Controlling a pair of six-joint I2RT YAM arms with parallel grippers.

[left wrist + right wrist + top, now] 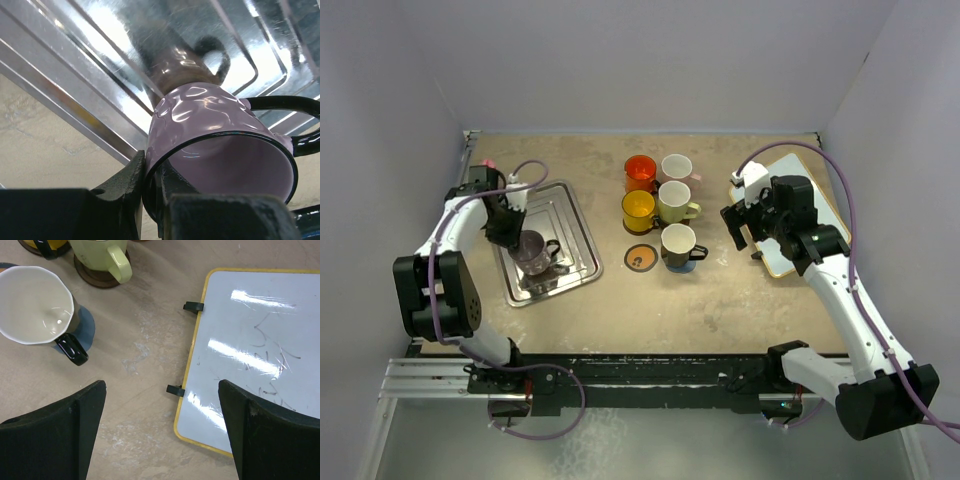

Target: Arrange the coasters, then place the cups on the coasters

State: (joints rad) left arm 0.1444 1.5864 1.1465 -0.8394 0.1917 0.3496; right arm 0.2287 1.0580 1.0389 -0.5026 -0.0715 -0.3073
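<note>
Whiteboard (240,305) scribbles (274,352), seemingly illegible, near cups (35,305)

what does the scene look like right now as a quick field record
left fingers: shut on the rim of the purple glass mug, at the silver tray
right fingers: open, holding nothing, beside the whiteboard
other cups: five, grouped mid-table
empty coaster: orange with dark rim, beside the group
</note>
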